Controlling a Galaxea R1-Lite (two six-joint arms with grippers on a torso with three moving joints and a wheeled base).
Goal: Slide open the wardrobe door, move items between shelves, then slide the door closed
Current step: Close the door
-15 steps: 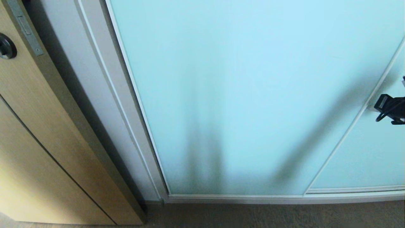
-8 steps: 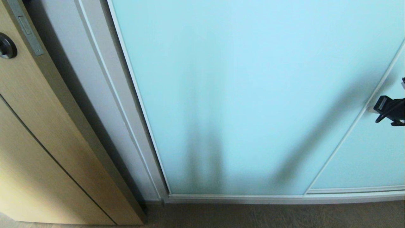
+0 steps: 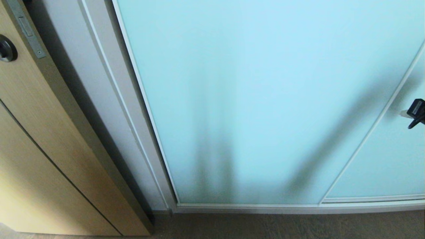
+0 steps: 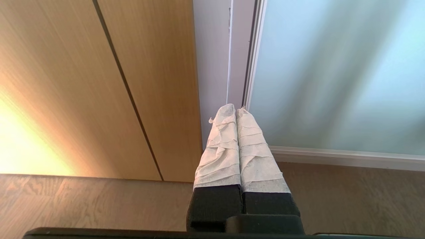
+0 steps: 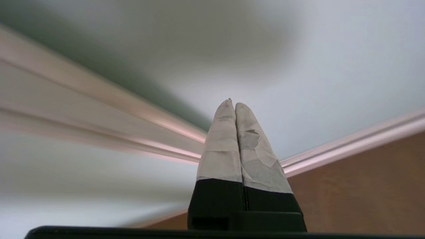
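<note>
Sliding wardrobe door point(image 3: 265, 99), a tall panel of pale aqua frosted glass in a slim silver-white frame, fills the middle and right of the head view and looks fully shut against the grey-white jamb point(image 3: 109, 109) at its left edge.

Nearest, in the left wrist view, the left gripper point(image 4: 236, 111) hangs parked high over the brown floor point(image 4: 83, 202), its white-taped fingers pressed together on nothing, pointing at the jamb between the tan wood-grain door point(image 3: 40, 139) and the glass.

Farther out, at the right edge of the head view, the right gripper point(image 3: 405, 114) has slid rightward over the last second. A second ago its black body showed well inside the frame, close to the slim silver-white rail point(image 3: 372, 132) dividing the two glass panels; now only a small black part and a pale fingertip show, beyond that rail.

In the right wrist view its taped fingers point(image 5: 225, 139) are closed and empty, close to the glass, with the rail point(image 5: 99, 99) blurred alongside. Contact I cannot tell.

Judging from this, opening has barely begun: no gap shows, no shelves or cushion are visible.
</note>
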